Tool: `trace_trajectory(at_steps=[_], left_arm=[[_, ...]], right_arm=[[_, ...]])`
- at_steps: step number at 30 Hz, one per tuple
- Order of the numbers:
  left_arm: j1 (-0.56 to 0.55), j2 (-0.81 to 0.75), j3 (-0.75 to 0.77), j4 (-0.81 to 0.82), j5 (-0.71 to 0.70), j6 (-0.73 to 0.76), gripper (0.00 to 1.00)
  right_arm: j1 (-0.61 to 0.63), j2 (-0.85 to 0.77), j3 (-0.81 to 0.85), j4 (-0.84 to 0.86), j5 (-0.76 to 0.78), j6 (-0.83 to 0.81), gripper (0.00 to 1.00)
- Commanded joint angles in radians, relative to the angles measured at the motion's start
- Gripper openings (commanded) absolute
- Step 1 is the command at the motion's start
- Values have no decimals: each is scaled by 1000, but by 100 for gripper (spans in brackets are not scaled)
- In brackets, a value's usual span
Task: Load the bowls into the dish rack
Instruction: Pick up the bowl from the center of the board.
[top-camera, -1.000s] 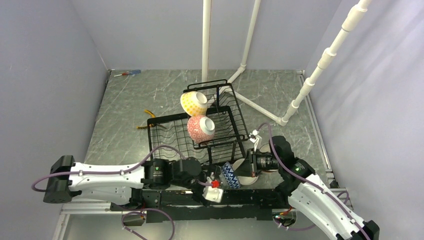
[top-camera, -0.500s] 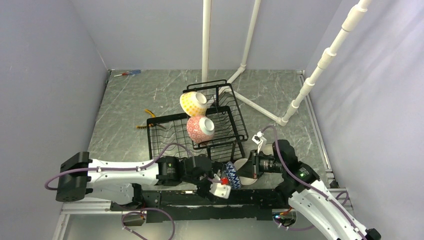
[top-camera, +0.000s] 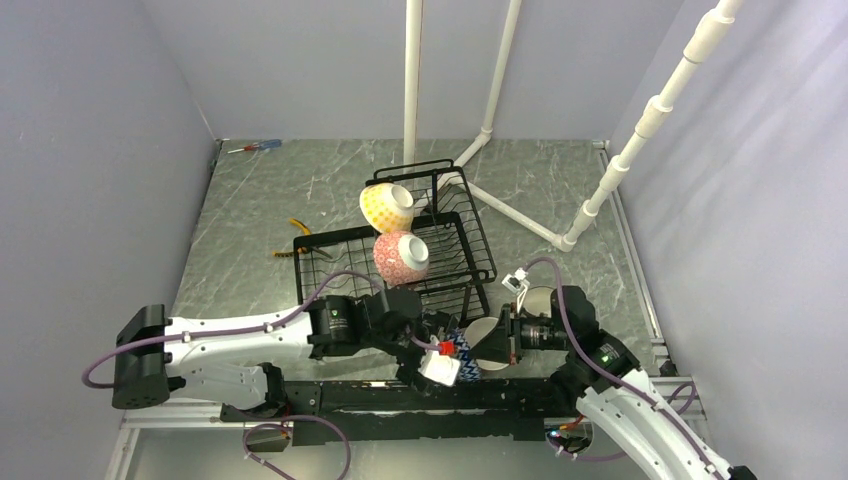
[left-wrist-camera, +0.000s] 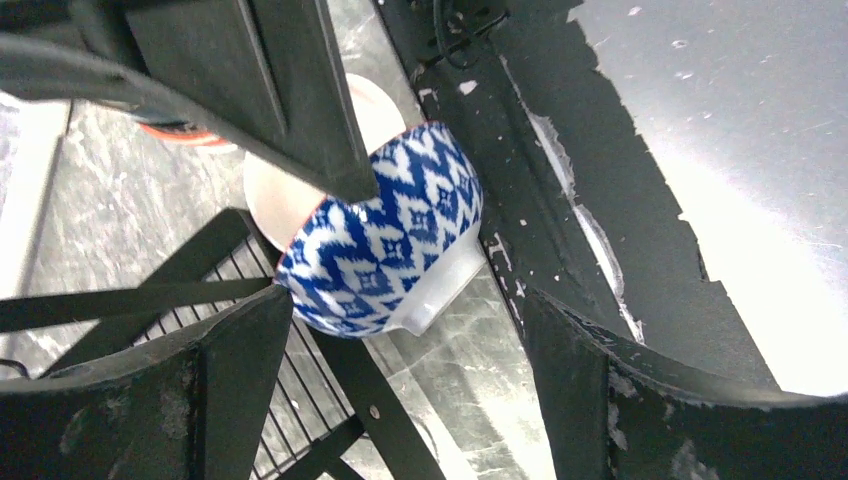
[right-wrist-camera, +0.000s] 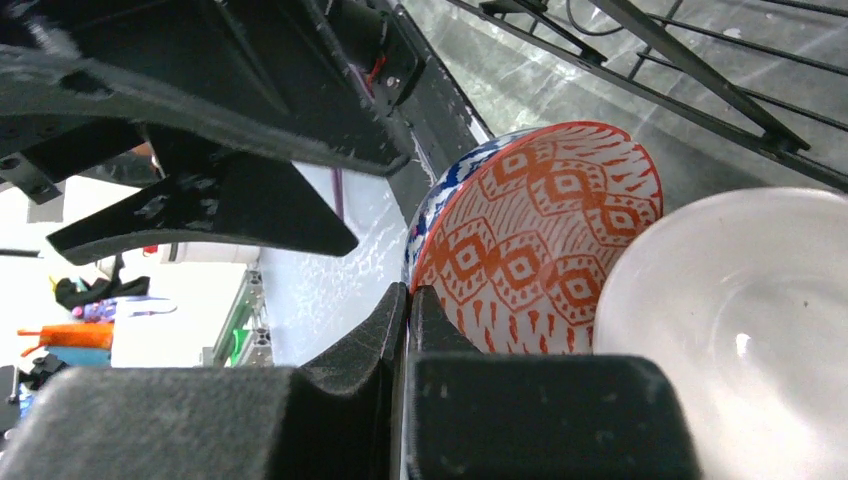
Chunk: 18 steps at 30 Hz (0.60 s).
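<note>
1. Blue zigzag bowl (left-wrist-camera: 385, 235) hangs tipped on its side just off the near right corner of the dish rack (top-camera: 345, 265), foot toward your left gripper (left-wrist-camera: 407, 293).
2. Right gripper (right-wrist-camera: 408, 295): fingers pressed together, apparently pinching the bowl's rim. Left gripper: jaws wide apart, straddling the bowl without touching it.
3. Centre the left jaws on the bowl's belly, not the foot. Close them before the right lets go.
4. Mind the white bowl (right-wrist-camera: 740, 330) right beside it, also off the rack's near side.

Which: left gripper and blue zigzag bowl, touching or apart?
Cannot tell: left wrist view, the open left gripper straddles the blue zigzag bowl, one finger's edge meeting it.
</note>
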Motion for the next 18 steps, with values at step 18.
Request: trace_trajectory(at_steps=[18], left_arm=[[9,103,112,-41,73,123,94]], right_arm=[[0,130,33,223,-151,-53,0]])
